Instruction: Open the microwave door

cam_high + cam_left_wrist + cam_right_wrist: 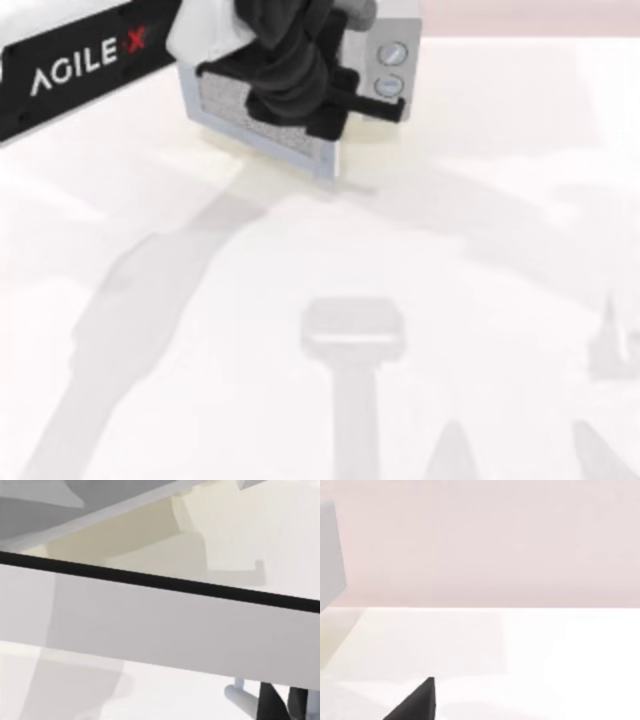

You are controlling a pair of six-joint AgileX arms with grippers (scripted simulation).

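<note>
The left gripper (375,100) is reaching over the microwave (395,40) at the far left-centre of the desk (450,260), its black fingers (385,103) pointing toward the right, across the upper free edge of the microwave door (265,125). The door is already swinging out: in the top view its mesh window is angling away from the oven front, its free corner sitting near the desk's middle, while the knob panel (390,68) is staying flush just beyond the fingertips. I cannot tell whether the gripper is hooked behind the door edge or clamped on it, because the wrist is covering the contact, so its opening is uncertain. In the left wrist view the door's long edge (165,625) is running across the whole frame, with the pale oven cavity (125,535) showing beyond it, which confirms a gap. In my judgement the coming move is turning on this: the door's long axis is lying side to side under the gripper, hinged on the left, so the pull should be sweeping outward and leftward. The right arm is parked well off to the right, only a dark tip (417,702) of its gripper showing in its own wrist view.
</note>
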